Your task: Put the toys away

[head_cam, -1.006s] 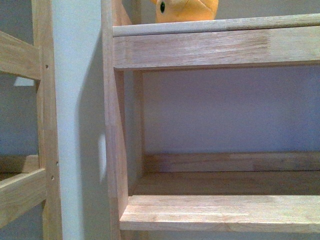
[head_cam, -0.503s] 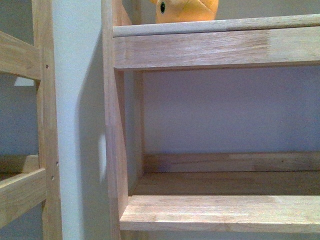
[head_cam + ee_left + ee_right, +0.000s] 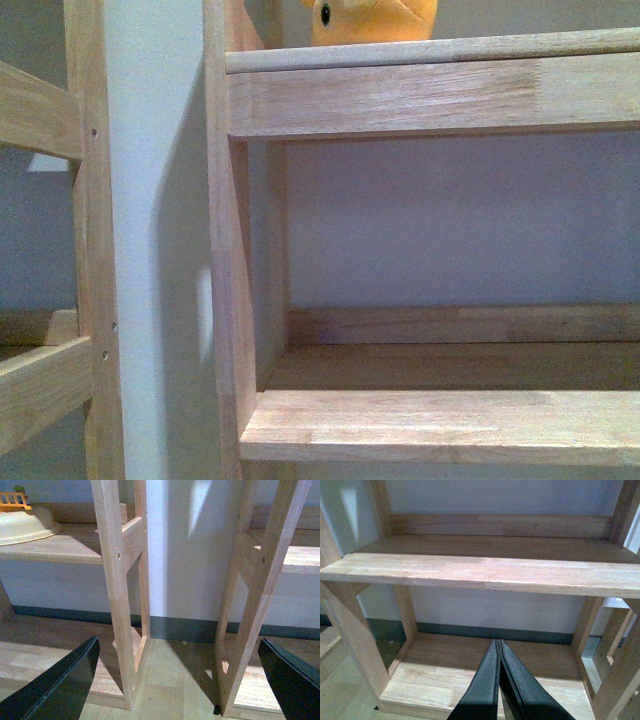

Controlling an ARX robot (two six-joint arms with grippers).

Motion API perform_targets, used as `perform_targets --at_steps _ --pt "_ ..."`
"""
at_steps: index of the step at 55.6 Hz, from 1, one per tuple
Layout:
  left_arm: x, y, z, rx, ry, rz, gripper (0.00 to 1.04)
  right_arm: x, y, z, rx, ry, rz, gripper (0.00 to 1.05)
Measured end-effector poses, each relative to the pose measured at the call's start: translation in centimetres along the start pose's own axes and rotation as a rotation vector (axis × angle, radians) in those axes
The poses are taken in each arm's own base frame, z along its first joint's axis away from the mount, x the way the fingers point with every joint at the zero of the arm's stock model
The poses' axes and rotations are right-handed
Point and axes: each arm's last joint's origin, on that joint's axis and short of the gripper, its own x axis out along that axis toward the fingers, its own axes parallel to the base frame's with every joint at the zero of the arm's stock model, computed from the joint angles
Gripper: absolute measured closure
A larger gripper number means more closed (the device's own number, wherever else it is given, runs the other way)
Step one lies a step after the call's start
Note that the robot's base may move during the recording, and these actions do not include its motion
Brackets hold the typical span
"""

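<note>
Two wooden shelf units (image 3: 430, 95) fill the front view, plush toy (image 3: 372, 20) on top.

Orange-yellow, it sits on the upper shelf at the frame's top centre. Left gripper (image 3: 180, 680) is spread wide, empty; right gripper (image 3: 499, 680) is clenched, holding nothing.

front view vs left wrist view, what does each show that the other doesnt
Only the front view shows the plush toy, sitting on the upper shelf and cut off by the frame's top edge. Only the left wrist view shows the open left gripper, a cream bowl on a shelf, and the floor. Both show wooden shelving uprights against a pale wall.
</note>
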Motion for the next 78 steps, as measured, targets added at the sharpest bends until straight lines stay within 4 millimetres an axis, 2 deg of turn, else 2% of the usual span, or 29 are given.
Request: perform_targets --at_steps 28,34,46,78 --pt "0.0 0.0 0.0 0.0 0.0 0.0 0.06 0.0 0.0 -1.5 0.0 -0.001 -0.001 1.01" --pt "0.0 0.0 0.0 0.0 0.0 0.0 0.06 0.0 0.0 -2.3 0.0 -0.006 0.0 1.01" --pt "0.0 0.0 0.0 0.0 0.0 0.0 0.06 -0.1 0.0 -2.3 0.0 -0.012 0.0 1.01" --pt "0.0 0.0 0.0 0.0 0.0 0.0 0.06 -0.1 0.0 -2.3 -0.001 -0.012 0.0 0.15"
